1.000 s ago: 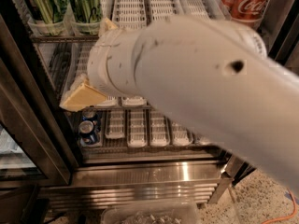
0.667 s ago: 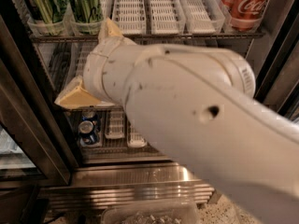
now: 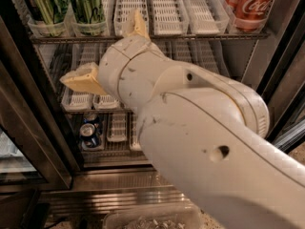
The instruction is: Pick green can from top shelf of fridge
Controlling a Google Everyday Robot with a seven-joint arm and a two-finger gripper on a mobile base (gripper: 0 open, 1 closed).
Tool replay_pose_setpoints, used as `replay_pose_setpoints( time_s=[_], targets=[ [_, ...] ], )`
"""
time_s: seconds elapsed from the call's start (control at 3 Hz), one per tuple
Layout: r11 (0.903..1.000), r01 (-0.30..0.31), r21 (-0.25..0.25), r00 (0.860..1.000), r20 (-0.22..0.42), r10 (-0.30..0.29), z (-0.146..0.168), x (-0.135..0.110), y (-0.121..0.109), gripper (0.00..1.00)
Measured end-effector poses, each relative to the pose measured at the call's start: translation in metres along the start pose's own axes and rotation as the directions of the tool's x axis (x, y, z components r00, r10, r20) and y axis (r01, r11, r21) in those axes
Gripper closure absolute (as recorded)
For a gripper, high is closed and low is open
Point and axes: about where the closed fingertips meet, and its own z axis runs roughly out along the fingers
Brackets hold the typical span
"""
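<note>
The gripper (image 3: 101,47) has climbed, its fingers (image 3: 82,79) spread wide and empty, the upper one now level with the top shelf (image 3: 190,35) of the fridge (image 3: 33,109). The green can (image 3: 86,5) stands up left of it, untouched; we judge the reach is only starting to close in.

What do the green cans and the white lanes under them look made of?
Green cans: likely metal, glossy, with bright streaks on the print. Lanes on the top shelf: probably plastic, matte white, moulded slots. The gripper hangs open just lower right of the cans.
</note>
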Motion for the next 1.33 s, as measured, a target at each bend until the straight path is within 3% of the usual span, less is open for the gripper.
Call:
replay_pose_setpoints(
  time_s=[0.33, 0.67, 1.0, 1.33],
  targets=[
    [0.9955, -0.091, 0.027, 0.995, 0.035, 0.090, 0.006, -0.003, -0.008, 0.00],
    [0.9830, -0.179, 0.039, 0.982, 0.061, 0.177, 0.011, -0.005, -0.008, 0.00],
    [0.9654, -0.258, 0.041, 0.965, 0.065, 0.255, 0.015, -0.006, -0.007, 0.00],
    [0.9385, -0.344, 0.029, 0.937, 0.074, 0.341, 0.023, -0.014, -0.007, 0.00]
  ],
)
